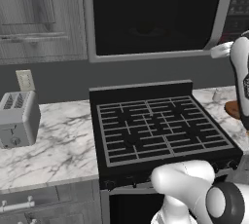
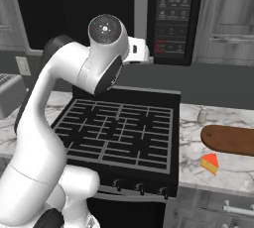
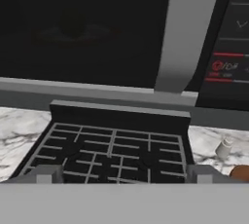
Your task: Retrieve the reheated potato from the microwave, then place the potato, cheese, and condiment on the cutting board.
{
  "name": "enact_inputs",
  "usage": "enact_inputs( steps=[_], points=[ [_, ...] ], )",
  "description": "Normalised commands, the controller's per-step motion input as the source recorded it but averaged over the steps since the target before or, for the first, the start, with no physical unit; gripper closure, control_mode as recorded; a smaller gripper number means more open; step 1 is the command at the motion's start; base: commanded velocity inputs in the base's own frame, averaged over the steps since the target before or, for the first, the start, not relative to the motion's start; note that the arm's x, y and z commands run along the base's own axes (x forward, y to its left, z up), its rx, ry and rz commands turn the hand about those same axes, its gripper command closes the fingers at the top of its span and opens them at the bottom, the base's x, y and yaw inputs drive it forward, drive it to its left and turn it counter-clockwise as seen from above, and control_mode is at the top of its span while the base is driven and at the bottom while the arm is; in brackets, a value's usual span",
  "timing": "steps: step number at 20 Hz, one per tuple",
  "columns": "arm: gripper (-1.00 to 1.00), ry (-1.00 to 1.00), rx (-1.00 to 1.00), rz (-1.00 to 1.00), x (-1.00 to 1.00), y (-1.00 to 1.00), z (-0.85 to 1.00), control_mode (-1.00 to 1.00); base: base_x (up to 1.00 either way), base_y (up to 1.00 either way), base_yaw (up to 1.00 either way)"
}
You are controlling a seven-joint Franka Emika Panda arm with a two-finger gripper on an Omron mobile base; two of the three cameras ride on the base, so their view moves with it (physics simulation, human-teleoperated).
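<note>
Flat, even light with no clear source falls across the marble counter (image 1: 53,140), which shows bright and nearly shadowless. Above the stove (image 1: 155,125), the microwave (image 1: 151,13) door is almost black, with only a faint shape visible behind its glass. There is no glare. The hand view is soft and blurred; both base views are coarse but sharper.

behind the dark glass of the microwave (image 1: 151,13) a dim rounded shape sits on a faint plate, too dark to identify. the cutting board (image 2: 230,140) runs off the right edge of the right base view, and in the left base view the arm covers most of it. the condiment (image 3: 223,148) is a small blurred cylinder. the gripper's (image 3: 121,175) fingertips are mostly cut off below.
</note>
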Motion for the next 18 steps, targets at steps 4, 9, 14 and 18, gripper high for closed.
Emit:
enact_inputs(
  steps=[4, 9, 14, 18],
  points=[
    [-1.0, 0.0, 0.0, -0.06, 0.33, -0.11, 0.44, -1.0, 0.0, 0.0, 0.0],
    [-1.0, 0.0, 0.0, -0.09, 0.36, -0.19, 0.24, -1.0, 0.0, 0.0, 0.0],
    [-1.0, 0.0, 0.0, -0.09, 0.43, -0.14, 0.13, -1.0, 0.0, 0.0, 0.0],
    [-1.0, 0.0, 0.0, -0.06, 0.42, -0.09, 0.12, -1.0, 0.0, 0.0, 0.0]
  ],
)
